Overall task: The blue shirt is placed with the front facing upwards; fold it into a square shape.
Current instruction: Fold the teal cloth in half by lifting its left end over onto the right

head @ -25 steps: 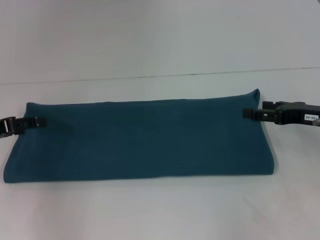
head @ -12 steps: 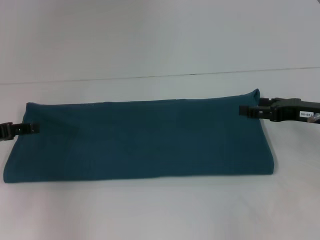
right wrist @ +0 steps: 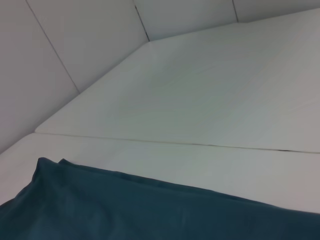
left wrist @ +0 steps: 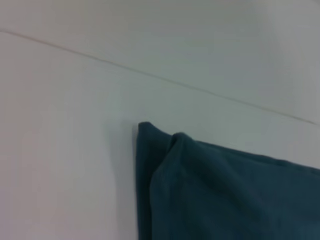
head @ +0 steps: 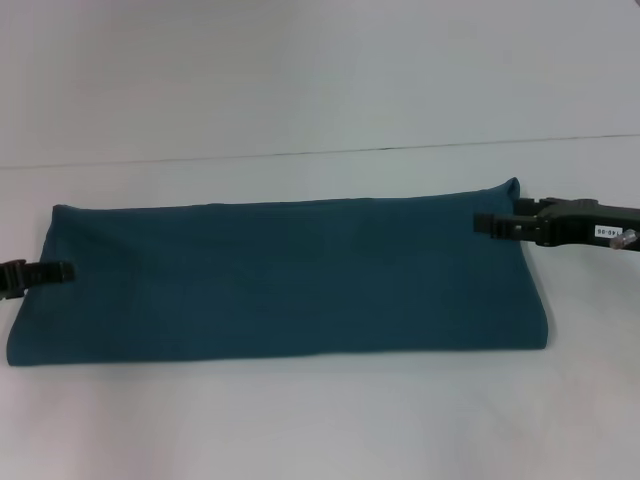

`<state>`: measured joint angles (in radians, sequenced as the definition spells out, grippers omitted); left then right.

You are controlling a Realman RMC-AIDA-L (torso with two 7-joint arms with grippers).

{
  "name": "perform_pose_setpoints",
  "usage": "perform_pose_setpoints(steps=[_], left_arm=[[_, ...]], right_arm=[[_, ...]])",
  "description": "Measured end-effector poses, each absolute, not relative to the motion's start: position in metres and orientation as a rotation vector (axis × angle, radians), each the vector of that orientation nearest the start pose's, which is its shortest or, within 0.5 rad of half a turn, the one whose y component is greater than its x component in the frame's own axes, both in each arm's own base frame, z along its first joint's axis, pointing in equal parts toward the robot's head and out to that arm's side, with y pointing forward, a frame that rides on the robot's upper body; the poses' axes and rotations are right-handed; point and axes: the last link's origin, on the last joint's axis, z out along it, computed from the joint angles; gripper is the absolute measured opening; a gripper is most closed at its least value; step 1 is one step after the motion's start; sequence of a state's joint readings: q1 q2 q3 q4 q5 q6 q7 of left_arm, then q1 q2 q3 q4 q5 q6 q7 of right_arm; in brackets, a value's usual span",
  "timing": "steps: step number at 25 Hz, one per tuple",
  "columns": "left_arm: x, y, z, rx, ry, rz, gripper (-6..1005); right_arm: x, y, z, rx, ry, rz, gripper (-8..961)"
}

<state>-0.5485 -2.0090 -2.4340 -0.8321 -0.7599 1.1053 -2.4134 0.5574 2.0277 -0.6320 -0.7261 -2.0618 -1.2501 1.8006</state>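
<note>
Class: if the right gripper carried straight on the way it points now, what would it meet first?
Most likely the blue shirt: the right gripper points inward over its right end, though its height above the cloth is unclear.

The blue shirt (head: 280,280) lies folded into a long band across the counter (head: 320,420) before me, stretching from my left to my right. My left end effector (head: 66,271) sits at the band's left end, over its edge. My right end effector (head: 482,224) sits at the right end, near the far corner. A seam in the counter (head: 300,153) runs behind the shirt.
</note>
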Motion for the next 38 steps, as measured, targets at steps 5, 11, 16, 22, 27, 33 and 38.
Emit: perform_pose_setpoints(steps=[5,11,16,22,27,33,38], left_arm=[[-0.331,0.387,0.065,-1.889,-1.560,-0.281,862],[-0.337,0.387,0.067,-1.854,-1.558,-0.274,861],[-0.343,0.386,0.063,-1.830,-1.571,-0.262,861],[-0.348,0.386,0.058,-1.812,-1.580,-0.253,862],[-0.348,0.386,0.059,-1.801,-1.589,-0.261,863],[-0.349,0.386,0.058,-1.789,-1.617,-0.267,864],[-0.350,0.384,0.061,-1.760,-1.659,-0.308,865]], right_arm=[[0.294,0.381,0.046,-2.295,1.082,0.557,945],[0.295,0.380,0.045,-2.295,1.085,0.557,944],[0.295,0.379,0.044,-2.298,1.084,0.558,945],[0.295,0.379,0.042,-2.299,1.089,0.560,945],[0.295,0.378,0.040,-2.300,1.091,0.561,945],[0.295,0.377,0.039,-2.302,1.089,0.562,944],[0.296,0.377,0.040,-2.296,1.089,0.558,944]])
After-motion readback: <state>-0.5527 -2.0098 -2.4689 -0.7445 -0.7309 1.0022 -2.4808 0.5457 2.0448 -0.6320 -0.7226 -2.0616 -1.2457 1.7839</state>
